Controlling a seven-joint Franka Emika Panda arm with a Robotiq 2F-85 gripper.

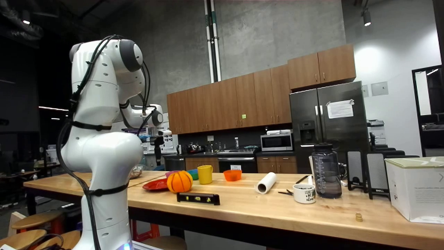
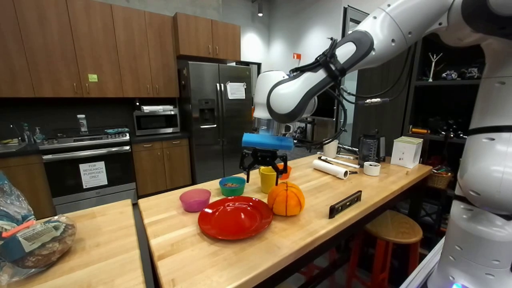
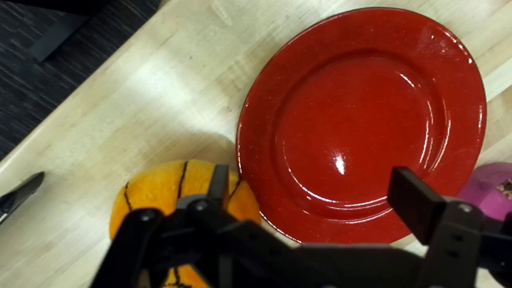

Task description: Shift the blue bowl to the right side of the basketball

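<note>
The blue bowl is teal and holds small bits. It stands on the table between the pink bowl and the yellow cup. In an exterior view it is partly hidden behind the yellow cup; it does not show in the wrist view. The basketball is an orange ball with dark lines, beside the red plate. It also shows in an exterior view and, partly covered by a finger, in the wrist view. My gripper is open and empty above the table; the wrist view shows its fingers apart over the plate.
A red plate lies beside the ball. A pink bowl and a yellow cup flank the blue bowl. An orange bowl stands behind the cup. A black level and a white roll lie farther along the table.
</note>
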